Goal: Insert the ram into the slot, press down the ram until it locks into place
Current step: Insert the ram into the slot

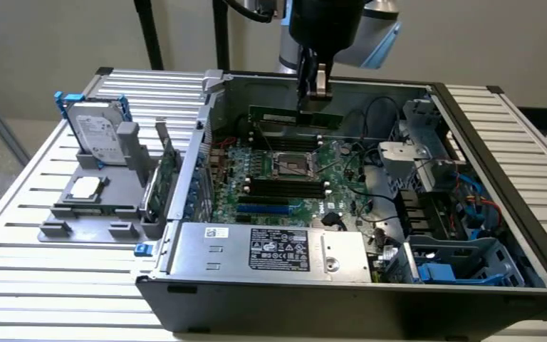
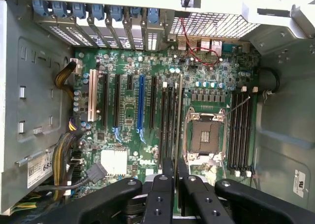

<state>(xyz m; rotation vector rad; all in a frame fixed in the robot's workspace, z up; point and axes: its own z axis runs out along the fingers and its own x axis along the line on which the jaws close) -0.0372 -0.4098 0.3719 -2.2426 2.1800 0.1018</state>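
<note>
Gripper: the gripper point(image 1: 316, 96) hangs above the open computer case point(image 1: 350, 306). In the wrist view point(image 2: 174, 165) its two black fingers point(image 2: 161, 194) stand close together, pinched on the ram with one on each flat face.
Ram: the ram point(image 1: 288, 115) is a thin green stick held level by its upper edge, high over the motherboard point(image 1: 340, 167). In the wrist view it shows edge-on as a narrow strip point(image 2: 178, 111) running away from the fingertips.
Slots: the black slots point(image 1: 278, 133) lie well below the ram, on the near side of the processor socket point(image 1: 293, 164) in the exterior view. In the wrist view this bank point(image 2: 166, 120) runs parallel to the stick, and the ram sits in line over the side of the bank nearest the processor socket point(image 2: 206, 135).
Contact: the ram's lower edge has not entered a slot and is well above it.
Other sockets: a second bank of black slots point(image 2: 240, 130) lies across the processor socket, and a blue socket point(image 2: 141, 106) is further along the board.
Outside the case: towards the exterior view's left a grey holder point(image 1: 93, 214) on the slatted table point(image 1: 55, 292) carries a hard drive point(image 1: 97, 135) standing on edge.
Near edge: a silver power supply point(image 1: 264, 249) with a label lies along the case's near wall.
</note>
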